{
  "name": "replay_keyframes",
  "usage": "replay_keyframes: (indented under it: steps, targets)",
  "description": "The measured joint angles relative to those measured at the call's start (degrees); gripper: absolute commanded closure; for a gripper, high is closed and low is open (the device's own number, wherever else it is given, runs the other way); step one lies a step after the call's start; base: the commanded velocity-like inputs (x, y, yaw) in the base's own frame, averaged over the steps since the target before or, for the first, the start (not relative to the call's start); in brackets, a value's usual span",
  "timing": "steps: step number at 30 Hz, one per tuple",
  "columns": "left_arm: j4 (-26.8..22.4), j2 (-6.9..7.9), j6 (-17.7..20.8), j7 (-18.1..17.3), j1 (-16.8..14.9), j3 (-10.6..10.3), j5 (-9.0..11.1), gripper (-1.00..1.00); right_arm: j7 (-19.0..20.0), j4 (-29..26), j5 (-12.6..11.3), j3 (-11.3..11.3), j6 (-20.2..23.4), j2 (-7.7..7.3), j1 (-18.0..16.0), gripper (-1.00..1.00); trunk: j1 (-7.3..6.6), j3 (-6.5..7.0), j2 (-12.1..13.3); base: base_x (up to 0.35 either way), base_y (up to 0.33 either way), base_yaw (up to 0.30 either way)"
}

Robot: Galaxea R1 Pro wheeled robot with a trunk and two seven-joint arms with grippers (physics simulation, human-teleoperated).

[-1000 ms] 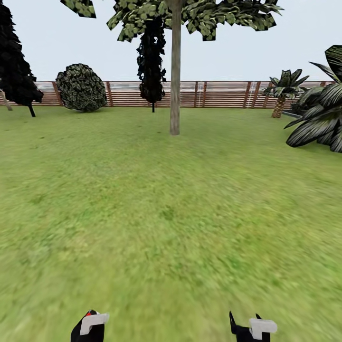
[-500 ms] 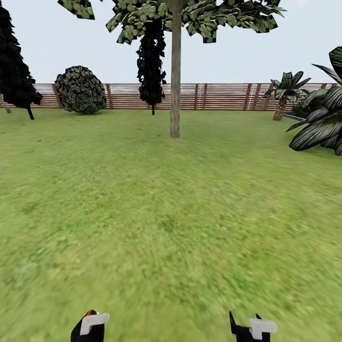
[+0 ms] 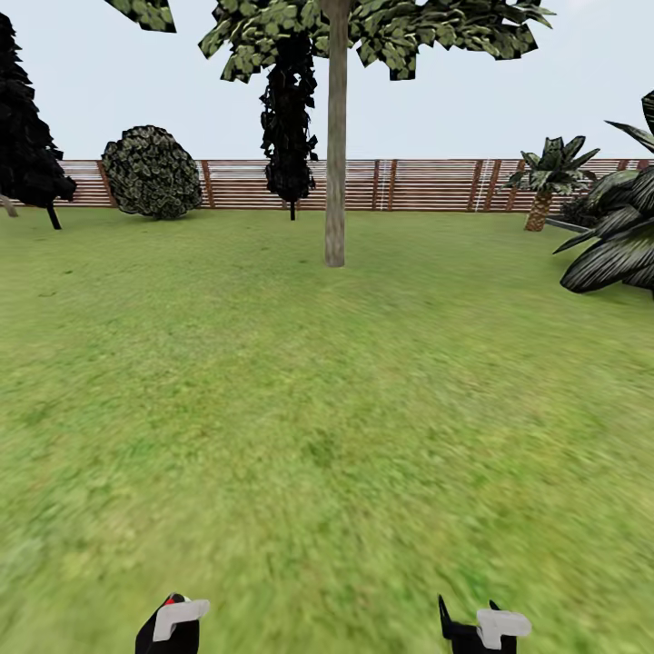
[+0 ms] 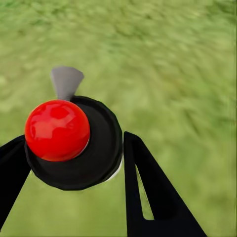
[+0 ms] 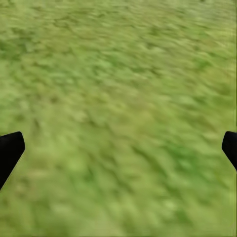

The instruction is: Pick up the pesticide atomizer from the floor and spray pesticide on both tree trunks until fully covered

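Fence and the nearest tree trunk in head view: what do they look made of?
Fence: looks like wood, brown horizontal slats between darker upright posts, matte. Tree trunk: smooth bark-like surface, pale grey-brown with mottled patches, no gloss; being a simulator render, it is only a texture, so the material stays a guess.

Black fingers (image 4: 148,197); white wrist blocks (image 3: 502,623).

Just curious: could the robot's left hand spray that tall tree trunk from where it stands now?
Probably not: the tree trunk stands far across the lawn, while the left hand holds the atomizer low.
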Motion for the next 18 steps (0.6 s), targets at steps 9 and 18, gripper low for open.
replay_keyframes:
  steps: [9,18]
  targets:
    - [-0.2,0.0,0.0,0.0,0.0,0.0,0.0,1.0,0.0,0.0,0.0,0.0,0.0,0.0,0.0,-1.0,0.0,0.0,0.0,0.339,0.0,0.0]
    - [-0.3,0.0,0.0,0.0,0.0,0.0,0.0,1.0,0.0,0.0,0.0,0.0,0.0,0.0,0.0,-1.0,0.0,0.0,0.0,0.339,0.0,0.0]
